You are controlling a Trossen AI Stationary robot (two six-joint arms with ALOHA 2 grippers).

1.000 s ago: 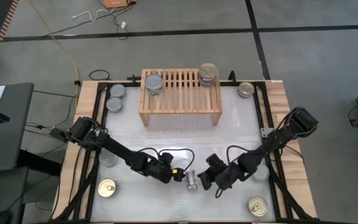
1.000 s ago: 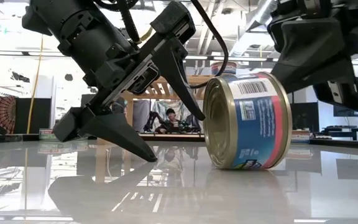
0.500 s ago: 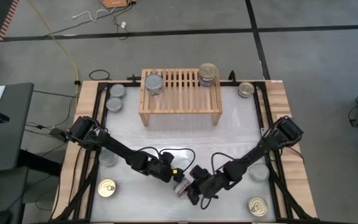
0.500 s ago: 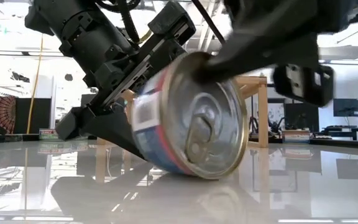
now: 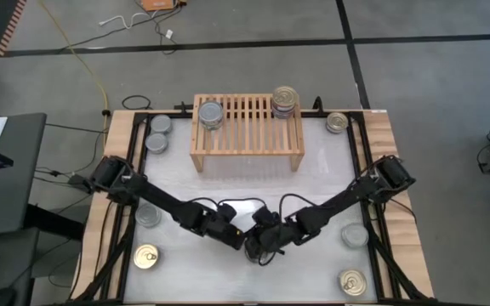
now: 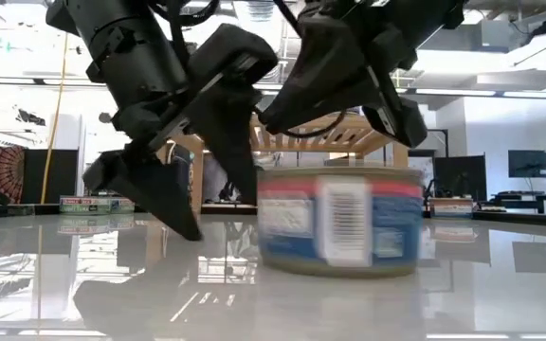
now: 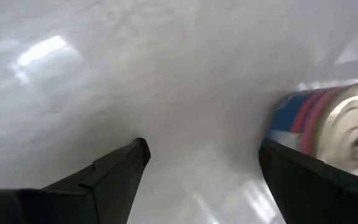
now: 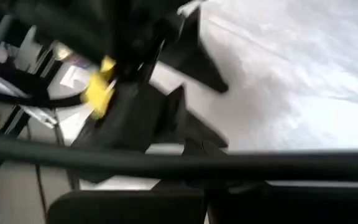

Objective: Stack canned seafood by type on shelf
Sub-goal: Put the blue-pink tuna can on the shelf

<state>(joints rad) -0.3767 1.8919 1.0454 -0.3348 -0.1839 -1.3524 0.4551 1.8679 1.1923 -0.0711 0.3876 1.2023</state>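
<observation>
**Where the two arms meet, one tin (image 6: 339,225) lies flat on the table (image 5: 313,183)**

Seen from above, the left gripper (image 5: 235,240) and the right gripper (image 5: 262,240) sit close together near the front middle of the table, and their dark bodies hide most of the tin. At the back stands the shelf (image 5: 247,144), with a silver-topped tin (image 5: 211,115) on its left end and a short stack of tins (image 5: 285,102) on its right end. Two silver tins (image 5: 157,133) stand on the table just left of the shelf, and a gold-topped tin (image 5: 337,122) stands just right of it. More tins stand apart near the front corners: a silver one (image 5: 147,215) and a gold one (image 5: 146,257) on the left, a silver one (image 5: 353,235) and a gold one (image 5: 353,282) on the right.

From table height, the tin with the blue and red label rests flat on the table. The left gripper stands just beside it with fingers spread and empty. The right gripper hangs right over the tin's top, and I cannot tell how its fingers are set.

From the left wrist, the two fingers (image 7: 104,183) are wide apart with bare table between them, and the tin lies against the outside of one finger.

From the right wrist, dark arm parts, cables and a patch of white table show.
</observation>
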